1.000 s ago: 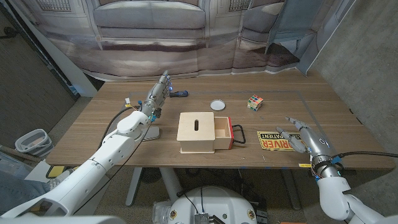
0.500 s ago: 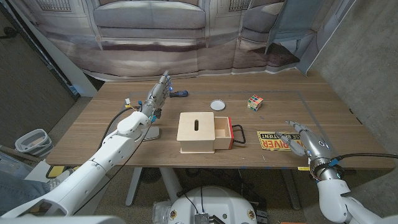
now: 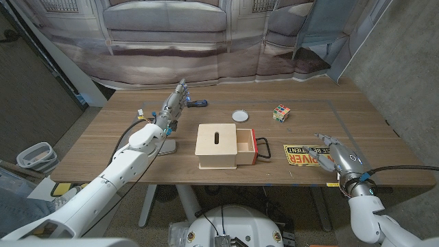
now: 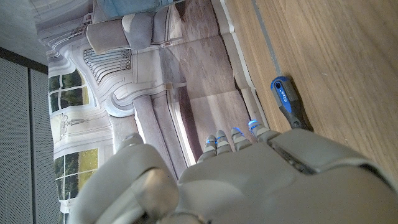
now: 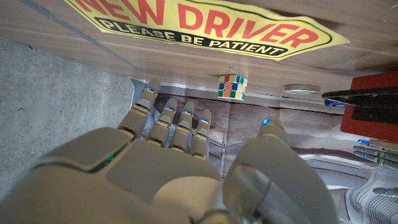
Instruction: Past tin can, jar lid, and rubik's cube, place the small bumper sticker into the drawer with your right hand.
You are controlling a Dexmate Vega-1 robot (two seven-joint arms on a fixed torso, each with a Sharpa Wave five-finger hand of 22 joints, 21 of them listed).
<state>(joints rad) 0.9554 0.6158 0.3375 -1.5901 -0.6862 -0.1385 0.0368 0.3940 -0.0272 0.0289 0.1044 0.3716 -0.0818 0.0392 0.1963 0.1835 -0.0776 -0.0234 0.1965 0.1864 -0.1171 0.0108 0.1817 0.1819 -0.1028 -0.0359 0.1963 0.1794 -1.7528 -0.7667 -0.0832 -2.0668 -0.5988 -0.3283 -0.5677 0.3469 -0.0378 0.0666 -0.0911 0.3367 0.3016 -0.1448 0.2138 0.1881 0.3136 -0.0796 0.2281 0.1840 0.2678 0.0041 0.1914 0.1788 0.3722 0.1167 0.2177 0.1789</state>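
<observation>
We see the wooden table (image 3: 357, 103) running across the head view, with a printed backdrop (image 3: 206, 41) of a sofa and panelling hanging behind it. Near the table's middle stands a pale wooden box (image 3: 217, 145) with a slot in its top; its drawer (image 3: 244, 145) is pulled out toward the robot's right, red-fronted with a black handle, and the inside looks bare. Just beyond that handle the small bumper sticker (image 3: 302, 155) lies flat on the wood, yellow with red and black lettering; in the right wrist view the sticker (image 5: 205, 25) reads NEW DRIVER, PLEASE BE PATIENT. Our right hand (image 3: 336, 156) is at the sticker's outer end, fingers spread and holding nothing; the fingertips do not touch the sticker. Our left hand (image 3: 174, 104) is raised over the far left part of the table, fingers straight and apart, grasping nothing, near a blue-handled screwdriver (image 3: 197, 103). Farther back, the rubik's cube (image 3: 280, 112) sits between the sticker and the table's far edge, well apart from both. The white jar lid (image 3: 240, 116) lies flat behind the box. A tiny pale object (image 3: 140, 112) sits by the left forearm, too small to tell
</observation>
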